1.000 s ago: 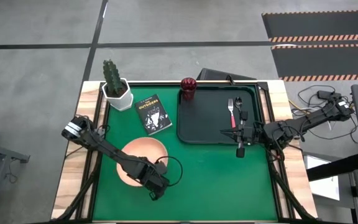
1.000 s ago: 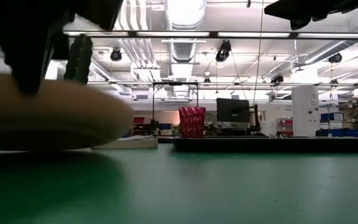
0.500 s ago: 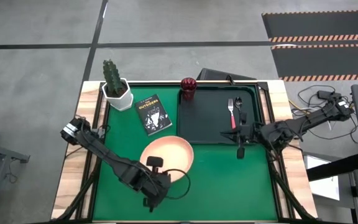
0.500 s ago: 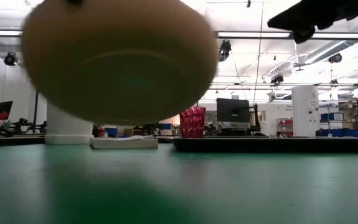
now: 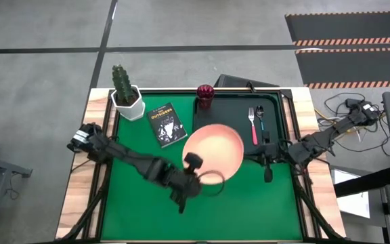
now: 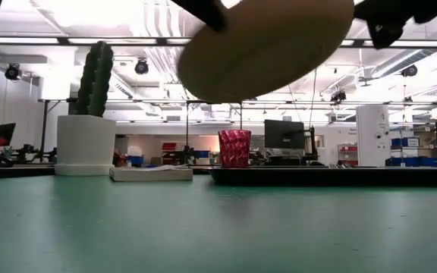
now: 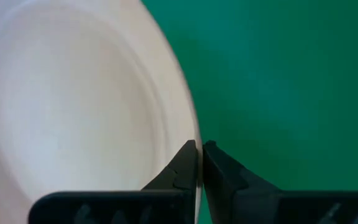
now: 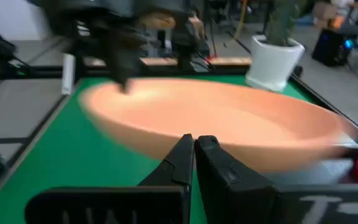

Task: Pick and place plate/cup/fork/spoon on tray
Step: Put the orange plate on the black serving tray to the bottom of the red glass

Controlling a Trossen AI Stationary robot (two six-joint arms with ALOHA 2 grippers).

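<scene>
The rim of the plate point(image 5: 212, 152) is pinched between the fingers of the left gripper point(image 5: 193, 165), as is seen in the left wrist view, where the two dark fingertips point(image 7: 188, 163) are pressed onto the plate's edge point(image 7: 79, 118). The plate is held clear of the table; in the low view its underside point(image 6: 268, 45) is seen tilted, high above the green surface. From above, it is seen over the near left part of the tray point(image 5: 276, 115), overlapping the tray's front edge. The left arm is stretched diagonally from its base at the table's left edge towards the middle, with the wrist bent just at the plate's near rim.

The right gripper point(image 5: 267, 163) is held with its fingers pressed together and nothing between them, just off the tray's near right corner. The right arm reaches in from the table's right edge, low and nearly straight.

On the tray's right part the fork point(image 5: 252, 125) and the spoon point(image 5: 261, 120) are laid side by side. The cup point(image 5: 205, 95) stands at the tray's far left corner. A book point(image 5: 166, 124) and a cactus pot point(image 5: 126, 95) are left on the green mat point(image 5: 134, 203).
</scene>
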